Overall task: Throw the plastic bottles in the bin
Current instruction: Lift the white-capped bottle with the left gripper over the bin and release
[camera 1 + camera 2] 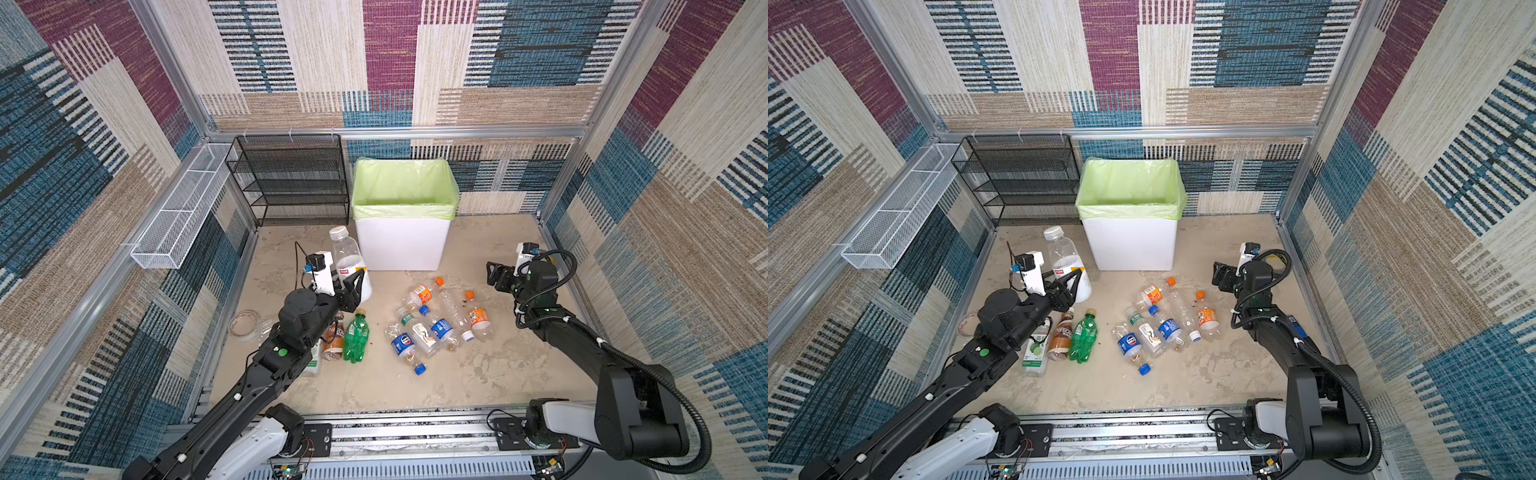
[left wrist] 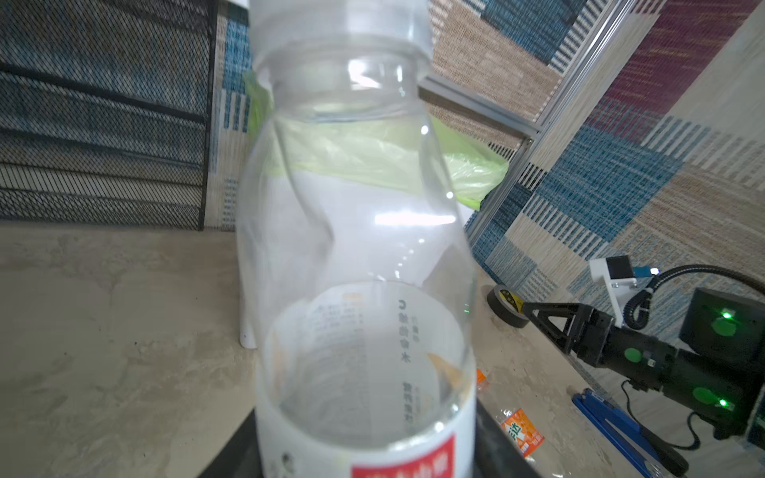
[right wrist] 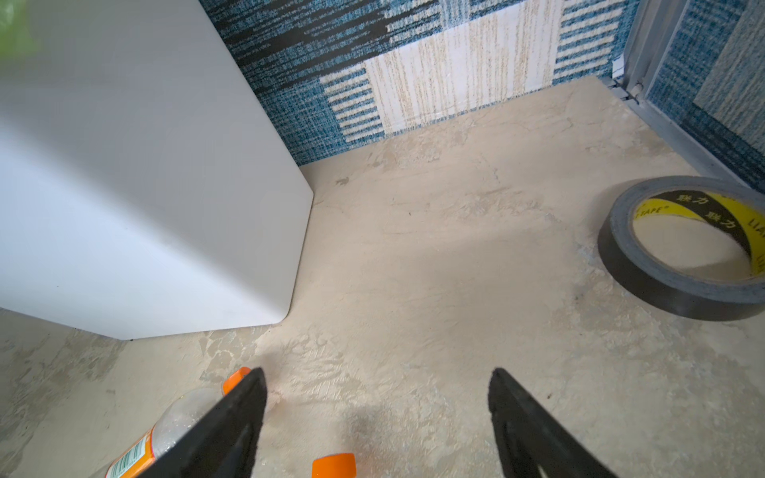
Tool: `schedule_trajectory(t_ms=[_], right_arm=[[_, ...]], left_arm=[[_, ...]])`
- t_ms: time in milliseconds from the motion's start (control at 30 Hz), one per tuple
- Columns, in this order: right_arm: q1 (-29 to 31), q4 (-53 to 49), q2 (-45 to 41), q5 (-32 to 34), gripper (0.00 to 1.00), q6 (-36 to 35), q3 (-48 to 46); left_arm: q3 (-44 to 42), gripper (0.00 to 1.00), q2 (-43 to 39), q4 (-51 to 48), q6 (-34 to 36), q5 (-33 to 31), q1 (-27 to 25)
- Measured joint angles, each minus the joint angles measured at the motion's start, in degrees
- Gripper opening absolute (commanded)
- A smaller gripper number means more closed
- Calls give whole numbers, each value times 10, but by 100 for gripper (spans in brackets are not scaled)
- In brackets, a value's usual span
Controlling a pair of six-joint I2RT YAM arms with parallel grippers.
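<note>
Clear bottle [image 1: 346, 252] clamped in left end effector [image 1: 358, 282], near bin [image 1: 402, 246], right end effector [image 3: 376, 372] spread, empty.

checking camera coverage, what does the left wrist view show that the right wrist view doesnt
Only the left wrist view: the clear bottle with a white label, close up and filling the middle, and the black mesh rack behind it.
Only the right wrist view: the right hand seen from behind, open and holding nothing.
Both: the white bin, the grey tape roll and the beige floor. The left wrist view shows that hand only side-on.
</note>
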Motion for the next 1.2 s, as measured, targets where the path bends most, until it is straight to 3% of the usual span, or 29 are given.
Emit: schedule_trajectory(t_ms=[333,433,533,633,700,867,967,1000,1100,1200], right_arm=[[0,31,-25,-9,85,0,-28],[0,39,-35,-9,85,4,-38],[0,50,-50,-9,85,12,-50],[0,59,-59,-10,84,21,-51],[0,60,-61,-12,84,25,-50],[0,63,-70,-25,83,43,-52],[0,58,-101,-29,84,49,-66],[0,55,-117,-29,85,49,-72],[0,46,-159,-28,87,49,-87],[0,34,-184,-23,88,48,-90]], left_arm=[[-13,54,-97,113,102,-12,-2],[8,54,-79,166,127,-11,-2],[79,55,-7,195,141,-10,-2],[223,56,114,170,138,-16,-2],[370,59,220,110,129,-23,1],[795,70,508,-148,81,37,25],[986,82,629,-300,43,75,47],[1030,99,655,-342,35,87,53],[1074,99,680,-415,15,110,56],[1038,99,658,-435,14,124,54]])
